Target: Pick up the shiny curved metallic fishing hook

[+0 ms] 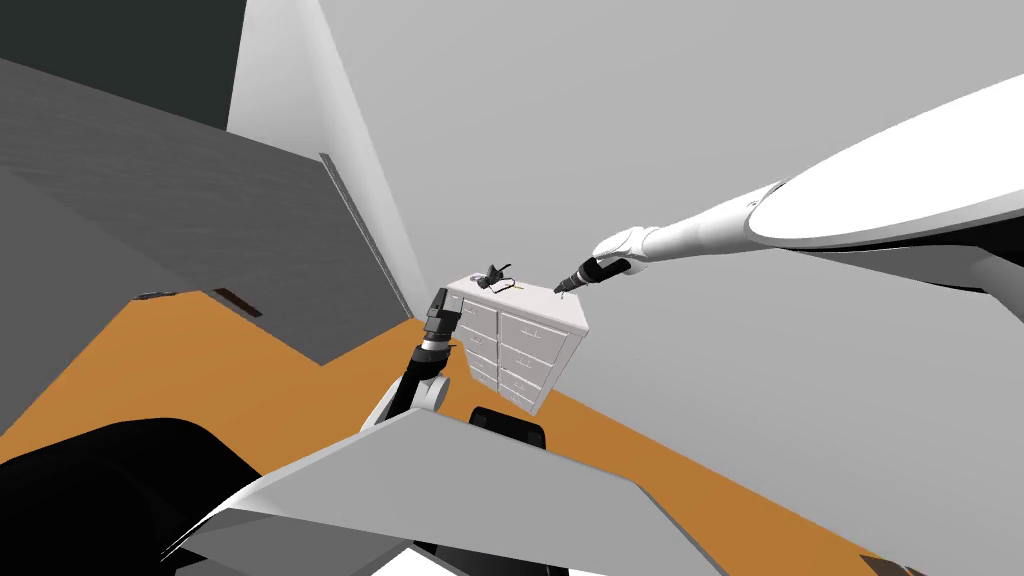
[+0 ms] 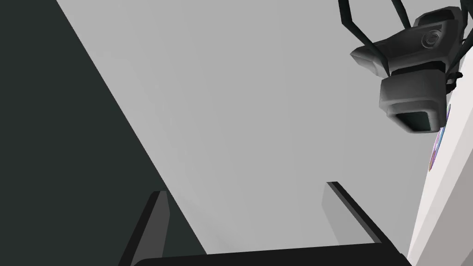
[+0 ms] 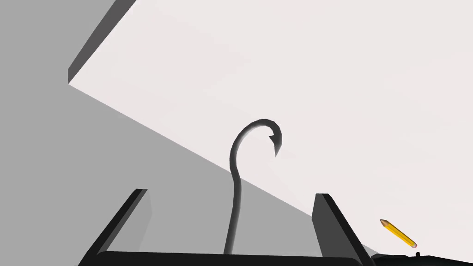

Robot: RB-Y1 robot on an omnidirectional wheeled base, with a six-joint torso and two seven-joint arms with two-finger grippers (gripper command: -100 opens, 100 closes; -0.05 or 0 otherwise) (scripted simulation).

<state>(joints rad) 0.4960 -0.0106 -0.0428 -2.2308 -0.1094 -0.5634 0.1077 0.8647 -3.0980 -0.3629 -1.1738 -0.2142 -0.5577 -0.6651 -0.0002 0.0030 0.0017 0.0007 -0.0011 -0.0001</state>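
right gripper point(image 3: 231, 192) fingers spread astride hook point(image 3: 238, 189) shank at dresser point(image 1: 530, 350) edge; pinch shank squarely, off the barb. left gripper point(image 2: 245, 187) spread too.

Dark grey curved barbed hook point(image 3: 237, 184)

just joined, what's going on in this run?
The right gripper is at the top of the white drawer cabinet, open, with the dark curved hook between its fingers, shank toward the gripper body; nothing is clamped yet. A yellow pencil lies on the cabinet top nearby. The left gripper is open beside the cabinet, near a dark grey device on it.
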